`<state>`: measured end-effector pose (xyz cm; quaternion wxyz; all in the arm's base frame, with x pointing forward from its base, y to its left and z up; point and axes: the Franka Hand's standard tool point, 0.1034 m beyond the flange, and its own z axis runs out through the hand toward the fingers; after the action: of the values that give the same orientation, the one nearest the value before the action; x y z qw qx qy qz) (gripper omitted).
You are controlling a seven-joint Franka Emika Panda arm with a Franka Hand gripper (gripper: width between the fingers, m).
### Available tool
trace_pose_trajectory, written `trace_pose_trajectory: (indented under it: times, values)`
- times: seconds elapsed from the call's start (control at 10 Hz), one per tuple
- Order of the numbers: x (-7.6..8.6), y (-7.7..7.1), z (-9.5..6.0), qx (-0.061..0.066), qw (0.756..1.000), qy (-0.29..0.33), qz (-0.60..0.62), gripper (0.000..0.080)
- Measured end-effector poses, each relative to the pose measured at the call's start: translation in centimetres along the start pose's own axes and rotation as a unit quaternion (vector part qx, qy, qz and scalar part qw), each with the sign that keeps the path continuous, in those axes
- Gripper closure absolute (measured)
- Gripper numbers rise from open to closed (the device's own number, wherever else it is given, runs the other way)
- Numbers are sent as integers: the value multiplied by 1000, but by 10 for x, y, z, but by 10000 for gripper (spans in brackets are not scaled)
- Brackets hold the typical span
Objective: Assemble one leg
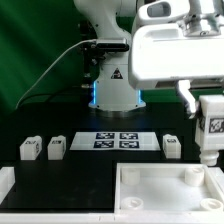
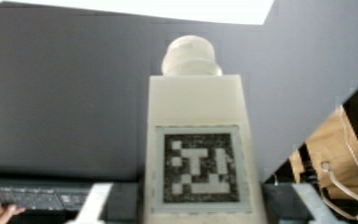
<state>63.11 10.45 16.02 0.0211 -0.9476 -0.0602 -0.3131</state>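
The white robot arm [image 1: 112, 70] stands far centre, reaching toward the exterior view's right; its white two-finger gripper [image 1: 200, 100] points down, fingers [image 1: 187, 95] closed on the small white tagged plastic leg [image 1: 212, 128].

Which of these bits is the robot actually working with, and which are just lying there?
In the job: the held leg; the panel, probably where it goes.
Lying about: three loose legs; the marker board.
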Motion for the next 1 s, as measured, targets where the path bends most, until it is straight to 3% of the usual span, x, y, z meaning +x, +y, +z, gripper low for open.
trace_pose_trajectory:
  times: [0.5, 1.0]
  values:
    - [-36, -11, 25, 5, 1000, -10, -7, 506]
    - [-34, -11, 43, 4, 1000, -11, -10, 506]
